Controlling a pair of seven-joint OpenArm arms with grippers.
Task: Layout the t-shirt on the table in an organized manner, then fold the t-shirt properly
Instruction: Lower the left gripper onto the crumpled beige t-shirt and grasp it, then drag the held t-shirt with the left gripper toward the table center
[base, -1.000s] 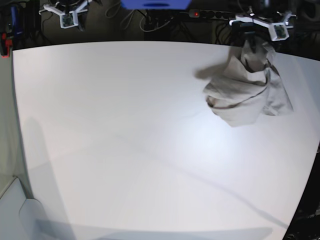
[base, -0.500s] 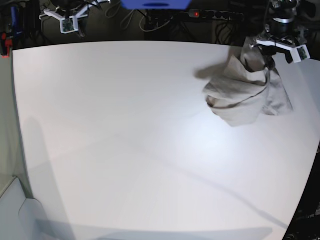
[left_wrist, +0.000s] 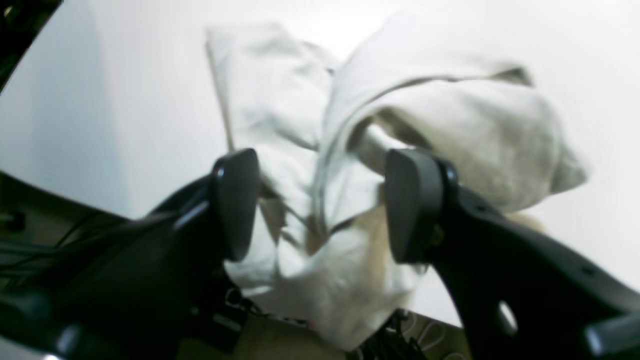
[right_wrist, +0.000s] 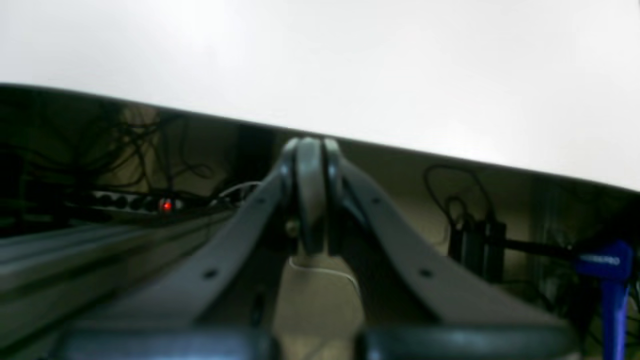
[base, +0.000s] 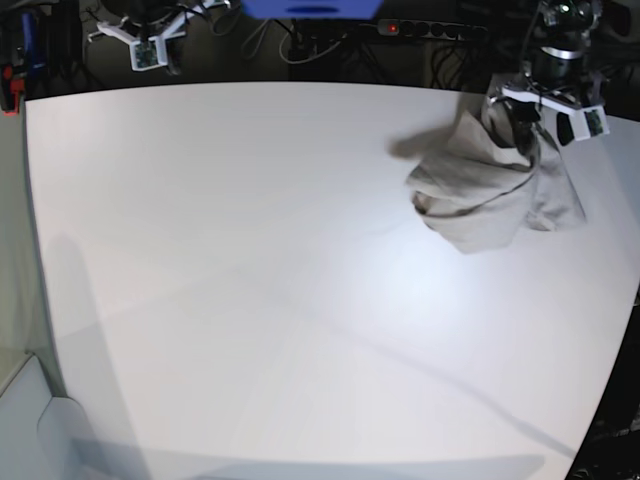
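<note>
The t-shirt (base: 485, 185) lies crumpled in a light grey-beige heap at the back right of the white table (base: 250, 260). My left gripper (base: 525, 120) hangs over the heap's back edge. In the left wrist view its jaws (left_wrist: 322, 205) stand open, with folds of the t-shirt (left_wrist: 400, 115) below the fingers (left_wrist: 235, 205), and part of the cloth droops over the table's edge. My right gripper (base: 150, 48) is behind the back left of the table. The right wrist view shows it (right_wrist: 310, 150) shut with nothing in it, beside the table (right_wrist: 350, 60) edge.
A power strip with a red light (base: 392, 28) and loose cables lie behind the table's back edge. A blue object (base: 310, 8) sits at the top centre. A red-and-dark fixture (base: 10, 85) stands at the far left.
My left gripper has swung to the right and come down slightly, still well above the back of the heap. The right arm has shifted slightly. The t-shirt keeps its shape and place.
</note>
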